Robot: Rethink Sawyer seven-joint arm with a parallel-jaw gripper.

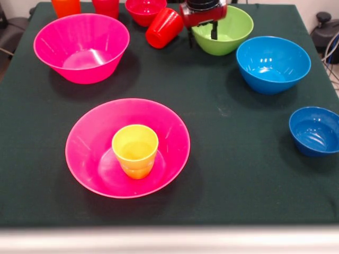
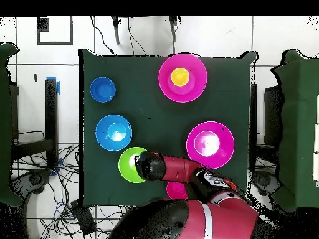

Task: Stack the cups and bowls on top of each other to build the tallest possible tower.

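Lime-green plastic marks the next tier: the green bowl [image 1: 225,30] stands upright on the dark table cover [image 1: 222,159], directly under the gripper [image 1: 203,30]. Its rim is round, so no long axis constrains the approach. In the front view two dark fingers [image 1: 214,30] hang from the red gripper body with a gap between them; one finger sits over the bowl's rim on the side facing the tipped red cup [image 1: 164,27], so the jaws appear parted and holding nothing.

From the green bowl, the started tower lies well apart, across the table: a yellow cup [image 1: 135,150] upright inside a wide pink bowl [image 1: 127,148]. Just beside the green bowl stands the light blue bowl [image 1: 273,63]; the small dark blue bowl [image 1: 315,130] lies beyond that.

The overhead view confirms that the arm [image 2: 180,169] ends over the green bowl's rim [image 2: 128,168], but hides the fingers. Only the front view shows the finger gap.
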